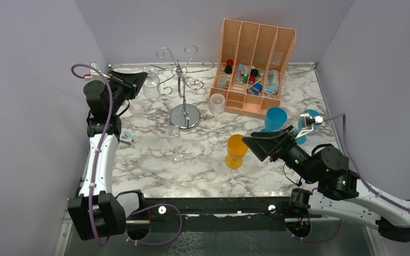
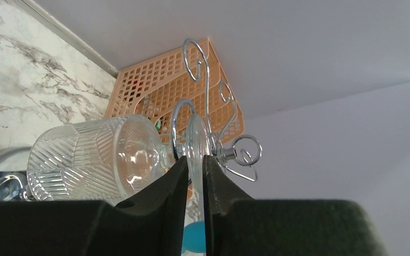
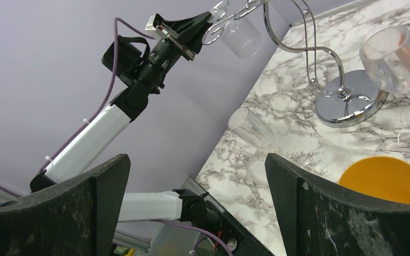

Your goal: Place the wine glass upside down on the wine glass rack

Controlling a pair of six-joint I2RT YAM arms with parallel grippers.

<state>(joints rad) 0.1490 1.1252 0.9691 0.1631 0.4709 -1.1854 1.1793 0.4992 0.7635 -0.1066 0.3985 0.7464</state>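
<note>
My left gripper (image 1: pixel 140 81) is shut on the round foot of a clear cut-pattern wine glass (image 1: pixel 150 85) and holds it raised at the left scroll arms of the silver wine glass rack (image 1: pixel 184 80). In the left wrist view the jaws (image 2: pixel 195 160) pinch the foot disc; the glass bowl (image 2: pixel 96 157) lies on its side to the left, and the stem sits at a curled wire arm of the rack (image 2: pixel 177 125). My right gripper (image 1: pixel 252 142) is open and empty, high over the table beside an orange goblet. Its view shows the held glass (image 3: pixel 240 34) hanging at the rack.
The rack's shiny disc base (image 1: pixel 186 116) stands mid-table. A second clear wine glass (image 1: pixel 176 141) stands in front of it, with a small clear cup (image 1: pixel 217 103) to the right. An orange goblet (image 1: pixel 236 151), two blue cups (image 1: pixel 275 118) and the orange slotted organiser (image 1: pixel 253 66) are at right.
</note>
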